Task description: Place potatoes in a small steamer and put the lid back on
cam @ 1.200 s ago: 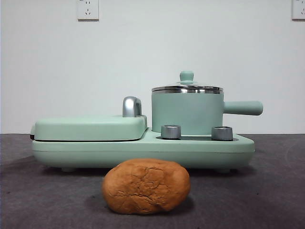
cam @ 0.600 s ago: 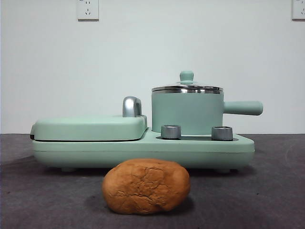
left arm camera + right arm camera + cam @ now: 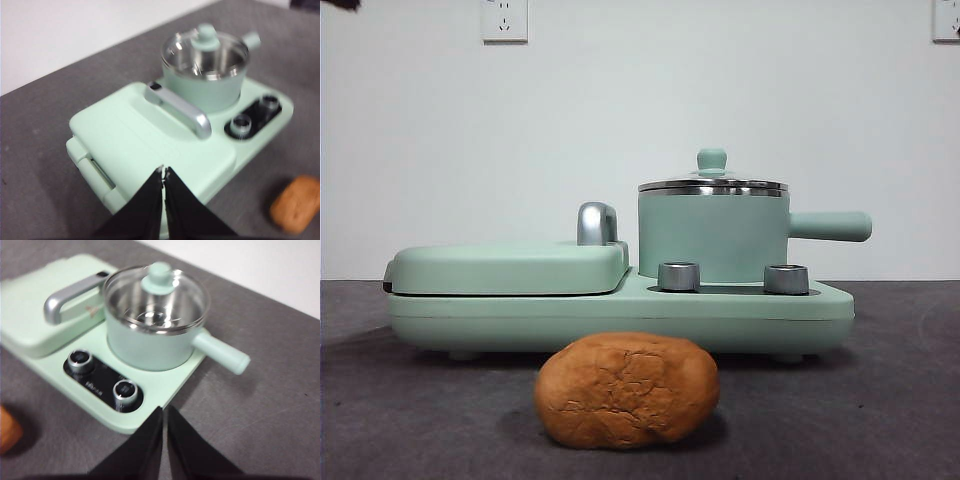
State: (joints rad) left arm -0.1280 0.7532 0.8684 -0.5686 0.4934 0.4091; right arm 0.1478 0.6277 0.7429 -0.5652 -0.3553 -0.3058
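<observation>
- The bread roll [image 3: 627, 390] lies on the grey bench [image 3: 880, 400], in front of the cooker base [image 3: 620, 312].
- The glass lid [image 3: 712, 183] sits on the small steamer [image 3: 713, 238].
- Left gripper [image 3: 164, 172] and right gripper [image 3: 164, 410] are both clenched, holding nothing, above the bench.

Mint-green cooker base [image 3: 620, 315] on dark grey table [image 3: 880, 420]. Flat griddle cover [image 3: 505, 268] with chrome handle [image 3: 596, 223]. Two steel knobs [image 3: 678, 276] in front. Wall socket [image 3: 505, 19] on white wall.
</observation>
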